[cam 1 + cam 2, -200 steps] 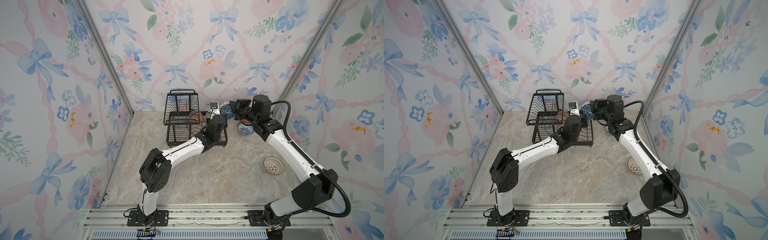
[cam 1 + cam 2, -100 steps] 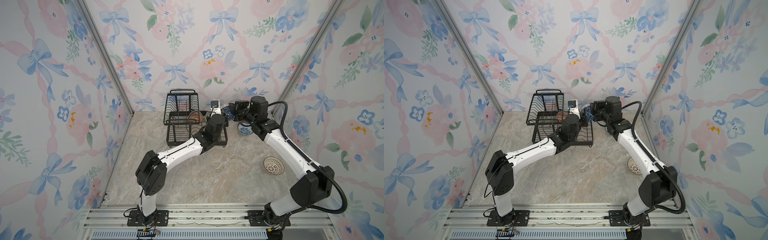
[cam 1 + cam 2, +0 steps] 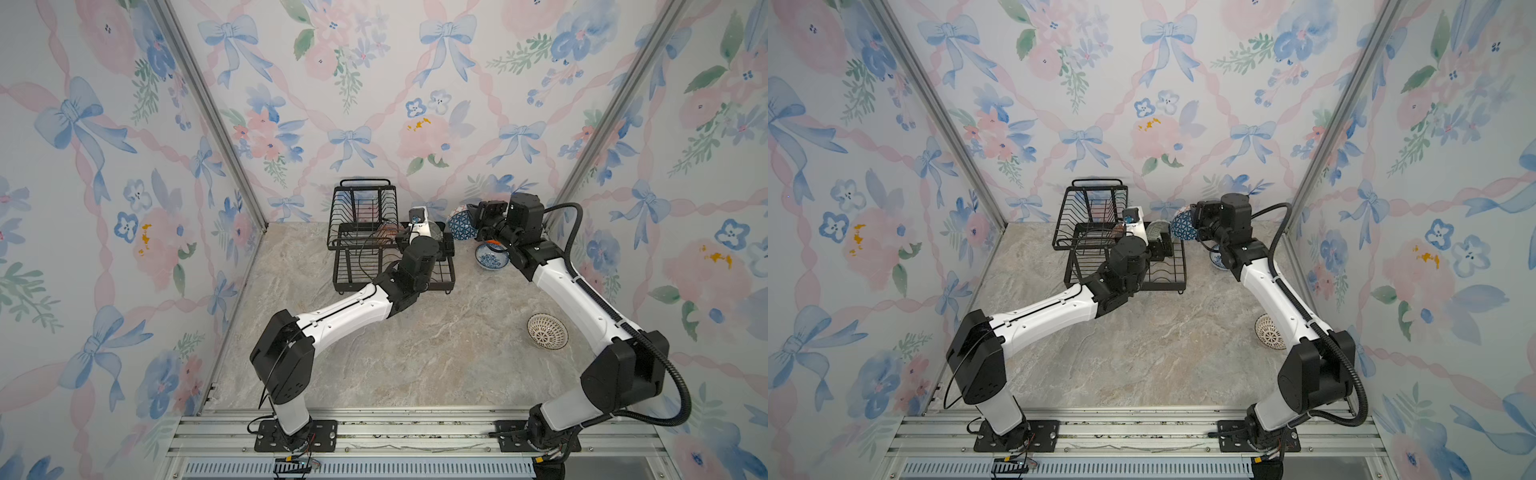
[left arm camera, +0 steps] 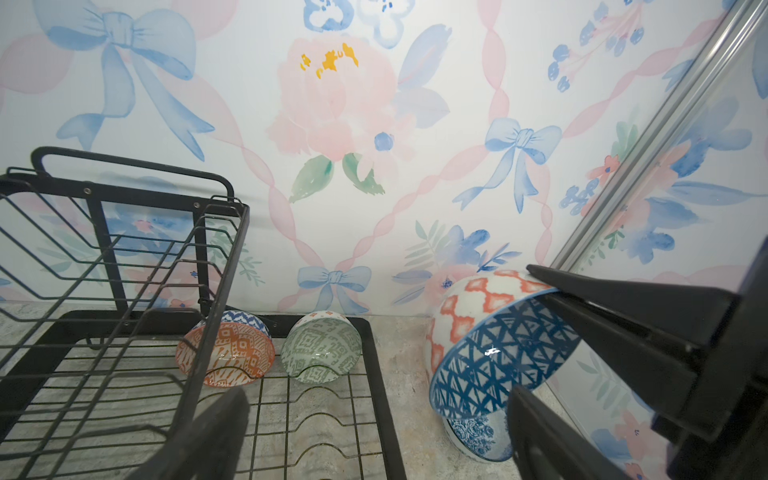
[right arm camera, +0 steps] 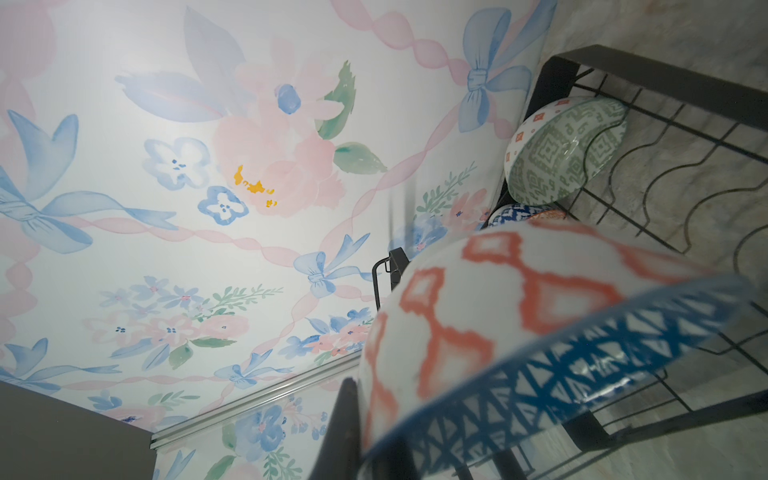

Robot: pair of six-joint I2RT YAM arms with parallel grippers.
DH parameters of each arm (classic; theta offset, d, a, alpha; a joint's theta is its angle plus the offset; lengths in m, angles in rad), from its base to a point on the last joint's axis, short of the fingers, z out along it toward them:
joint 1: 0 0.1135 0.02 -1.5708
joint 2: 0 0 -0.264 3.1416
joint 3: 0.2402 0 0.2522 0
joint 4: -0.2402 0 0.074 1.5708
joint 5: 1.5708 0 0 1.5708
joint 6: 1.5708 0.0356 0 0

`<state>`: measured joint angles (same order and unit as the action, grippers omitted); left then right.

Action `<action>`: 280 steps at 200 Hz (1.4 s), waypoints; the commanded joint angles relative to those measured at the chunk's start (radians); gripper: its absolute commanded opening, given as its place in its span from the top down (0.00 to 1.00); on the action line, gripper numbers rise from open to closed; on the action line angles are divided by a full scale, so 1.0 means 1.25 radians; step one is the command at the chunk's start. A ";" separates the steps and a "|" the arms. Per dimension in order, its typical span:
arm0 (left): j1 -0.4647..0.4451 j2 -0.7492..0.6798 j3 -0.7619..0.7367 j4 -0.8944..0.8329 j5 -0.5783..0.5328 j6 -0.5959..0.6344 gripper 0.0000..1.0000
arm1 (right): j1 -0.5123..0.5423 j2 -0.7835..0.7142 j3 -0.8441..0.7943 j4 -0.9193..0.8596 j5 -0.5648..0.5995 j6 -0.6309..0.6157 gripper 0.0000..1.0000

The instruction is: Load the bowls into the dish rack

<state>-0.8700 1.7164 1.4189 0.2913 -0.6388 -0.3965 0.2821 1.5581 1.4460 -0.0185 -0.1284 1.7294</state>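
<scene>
Flowery walls (image 3: 374, 83) stand around the marble table (image 3: 415, 353). The left gripper (image 4: 376, 399) is wide apart over the dish rack (image 3: 357, 268), where a green bowl (image 4: 322, 353) and an orange bowl (image 4: 226, 353) stand on edge. The right gripper (image 3: 473, 217) pinches the blue bowl (image 3: 458, 225) in the air just beside the rack.

Two bowls (image 4: 320, 353) sit in the dish rack's (image 3: 357, 248) rear; a third bowl (image 3: 491, 257) lies on the table (image 3: 415, 353) right of it.
</scene>
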 commanded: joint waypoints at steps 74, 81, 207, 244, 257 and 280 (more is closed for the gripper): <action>0.022 -0.082 0.081 -0.323 0.148 -0.038 0.02 | 0.015 0.046 -0.133 0.367 -0.005 -0.136 1.00; 0.023 -0.083 0.085 -0.341 0.147 -0.037 0.02 | 0.016 0.057 -0.142 0.400 -0.008 -0.134 1.00; 0.134 -0.054 0.157 -0.537 0.380 -0.081 0.02 | 0.066 0.264 -0.139 0.555 -0.089 -0.181 1.00; 0.134 -0.058 0.152 -0.535 0.390 -0.073 0.02 | 0.077 0.328 -0.107 0.569 -0.084 -0.174 1.00; 0.134 -0.059 0.151 -0.536 0.391 -0.066 0.02 | 0.081 0.353 -0.089 0.572 -0.085 -0.173 1.00; 0.134 -0.059 0.153 -0.536 0.395 -0.058 0.02 | 0.087 0.393 -0.065 0.583 -0.076 -0.166 1.00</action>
<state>-0.7013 1.6356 1.5955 -0.3656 -0.1654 -0.4980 0.3756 2.0171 1.2976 0.6025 -0.2302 1.5322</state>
